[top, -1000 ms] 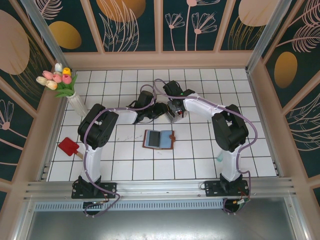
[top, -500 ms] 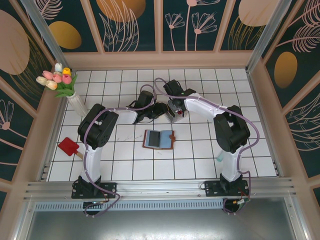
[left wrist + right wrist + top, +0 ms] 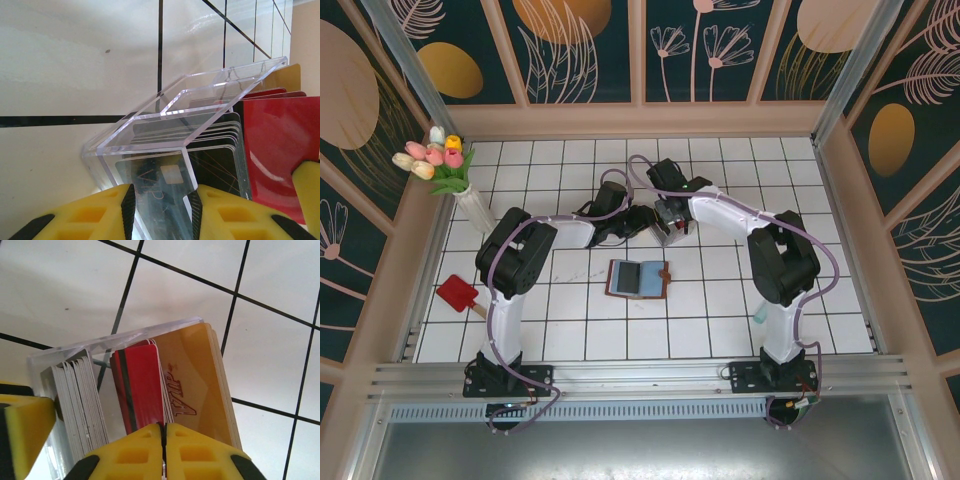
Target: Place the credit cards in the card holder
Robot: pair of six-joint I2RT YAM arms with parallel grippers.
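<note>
Centrally, left fingers (image 3: 100,212) clamped on clear box (image 3: 165,107), right fingers (image 3: 130,452) pinched on credit cards (image 3: 142,385), card holder (image 3: 638,278) open below.

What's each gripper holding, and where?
Left gripper clamps the clear card box by its wall. Right gripper is shut at the edge of the credit cards; grip unclear.

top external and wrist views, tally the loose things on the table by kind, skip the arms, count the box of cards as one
card holder: 1
clear card box: 1
vase of tulips: 1
red popsicle toy: 1
teal item: 1
total: 5
</note>
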